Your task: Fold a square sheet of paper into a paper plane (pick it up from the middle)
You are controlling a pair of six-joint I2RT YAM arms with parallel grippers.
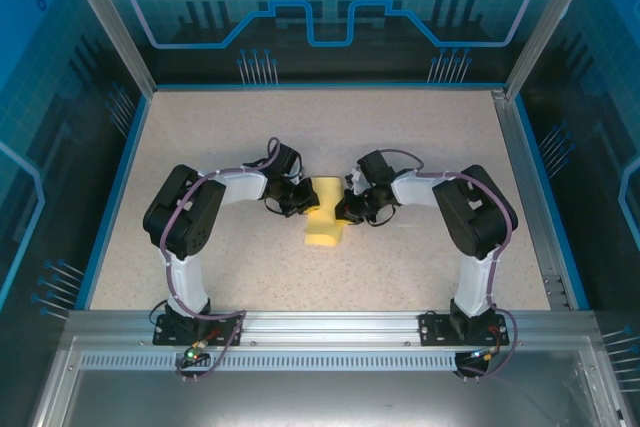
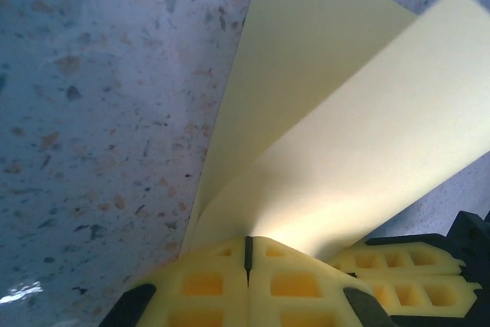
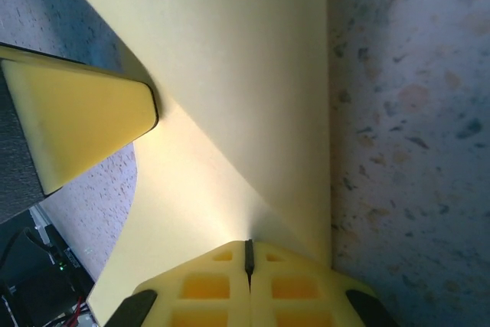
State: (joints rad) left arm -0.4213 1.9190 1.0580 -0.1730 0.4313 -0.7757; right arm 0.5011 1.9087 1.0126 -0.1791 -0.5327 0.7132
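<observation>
The square sheet of paper (image 1: 325,232) is pale yellow and lies folded over itself at the middle of the table, between the two arms. My left gripper (image 1: 305,202) is shut on the sheet's left side, and in its wrist view the jaws (image 2: 248,246) pinch the paper (image 2: 306,112), which rises in two layers. My right gripper (image 1: 343,209) is shut on the right side. In the right wrist view the paper (image 3: 230,74) runs up from the closed jaws (image 3: 248,249). The two grippers nearly face each other, a few centimetres apart.
The speckled beige table (image 1: 250,137) is ringed by a blue rim and metal frame posts. The right gripper's yellow fingers (image 2: 406,285) show at the lower right of the left wrist view. A left finger (image 3: 76,120) shows at the upper left of the right wrist view.
</observation>
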